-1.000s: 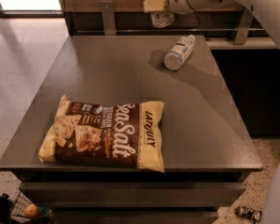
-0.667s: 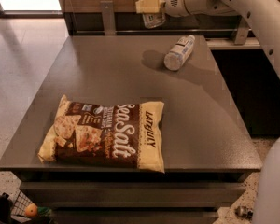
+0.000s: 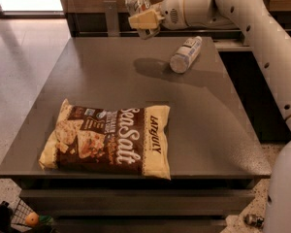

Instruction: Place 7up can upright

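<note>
The 7up can (image 3: 137, 1) is a silvery can with a small red mark, held tilted in the air above the far edge of the grey table (image 3: 106, 76). My gripper (image 3: 143, 21) is shut on it, with cream-coloured fingers (image 3: 141, 20) clamped across the can's lower part. The white arm reaches in from the upper right. The can's lower end shows below the fingers. Its shadow falls on the table below.
A clear plastic bottle (image 3: 185, 54) with a white-blue label lies on its side at the far right of the table. A brown sea salt chip bag (image 3: 109, 138) lies flat near the front left. A dark counter and rail run behind the table.
The gripper with the can has moved left along the table's far edge. The bottle and the chip bag have not moved.
</note>
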Motion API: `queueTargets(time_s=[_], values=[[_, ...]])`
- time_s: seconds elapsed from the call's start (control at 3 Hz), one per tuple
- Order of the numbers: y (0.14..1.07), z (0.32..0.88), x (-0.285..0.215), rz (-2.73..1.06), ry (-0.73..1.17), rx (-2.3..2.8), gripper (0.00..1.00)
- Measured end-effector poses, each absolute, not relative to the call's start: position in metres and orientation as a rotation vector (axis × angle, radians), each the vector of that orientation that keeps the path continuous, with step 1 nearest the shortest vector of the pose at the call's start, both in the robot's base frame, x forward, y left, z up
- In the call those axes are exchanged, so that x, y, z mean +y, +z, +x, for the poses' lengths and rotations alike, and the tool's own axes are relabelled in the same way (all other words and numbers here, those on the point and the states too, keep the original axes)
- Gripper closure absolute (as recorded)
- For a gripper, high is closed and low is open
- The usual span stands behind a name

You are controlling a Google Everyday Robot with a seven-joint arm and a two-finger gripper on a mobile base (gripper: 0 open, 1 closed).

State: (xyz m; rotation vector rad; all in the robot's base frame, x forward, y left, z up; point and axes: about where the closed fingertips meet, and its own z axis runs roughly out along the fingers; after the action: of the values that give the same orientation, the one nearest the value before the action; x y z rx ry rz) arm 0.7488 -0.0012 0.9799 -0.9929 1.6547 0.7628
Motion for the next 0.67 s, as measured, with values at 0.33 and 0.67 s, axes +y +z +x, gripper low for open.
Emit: queueTargets(time_s=[0.33,0.67], values=[[0.9786,0.7461,0.0064,-1.082,0.711,1.582,1.0],[0.9761,0.7458,0.0098,-1.08,0.718,1.58,1.0]])
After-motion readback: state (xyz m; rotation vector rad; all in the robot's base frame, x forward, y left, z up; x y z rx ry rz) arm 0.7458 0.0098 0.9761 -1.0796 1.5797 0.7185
